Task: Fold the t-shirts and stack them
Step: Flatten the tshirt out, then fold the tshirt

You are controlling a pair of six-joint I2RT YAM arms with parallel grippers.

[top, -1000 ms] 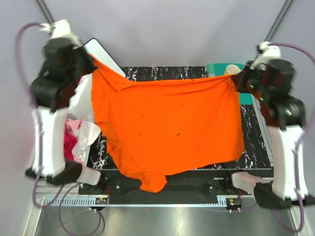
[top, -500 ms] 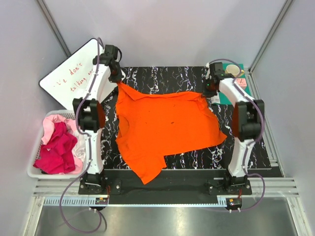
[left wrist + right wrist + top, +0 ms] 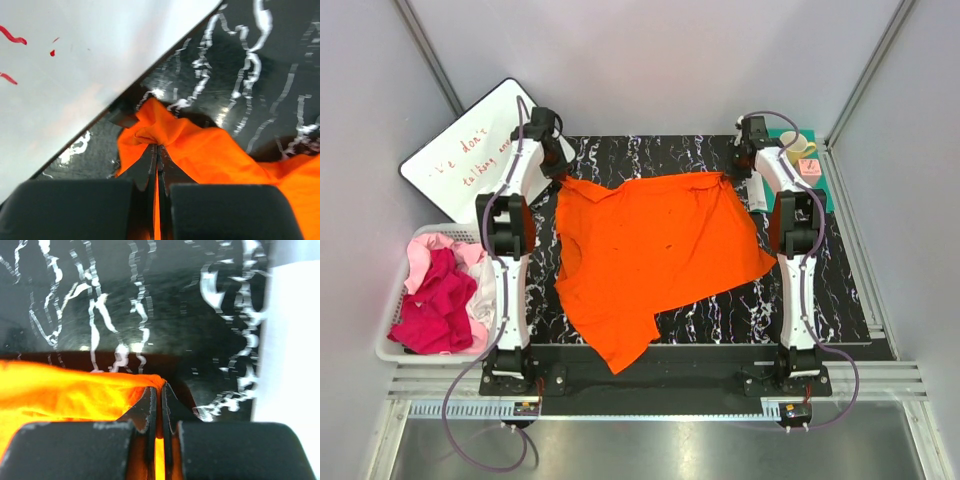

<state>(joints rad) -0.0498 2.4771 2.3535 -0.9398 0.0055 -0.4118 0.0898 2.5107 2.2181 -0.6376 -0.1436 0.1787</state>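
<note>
Drawn farther back and flatter than half a second earlier, orange t-shirt (image 3: 660, 250) spread over the marbled tabletop (image 3: 650, 148), its far corners pinched by left pincer (image 3: 558, 166) and right pincer (image 3: 734, 172), near end reaching the front edge. Pink t-shirts (image 3: 432, 300) heaped in the basket (image 3: 386, 348) at left.

Seen from the left wrist: fingers pressed together on a bunched orange corner, just beside the whiteboard (image 3: 75, 60).

Seen from the right wrist: fingers clamped on a thin orange edge low over the tabletop.

Best done by lowering both corners level, keeping the cloth taut between them, and releasing only once the far hem lies flat; wrinkles likely otherwise.
</note>
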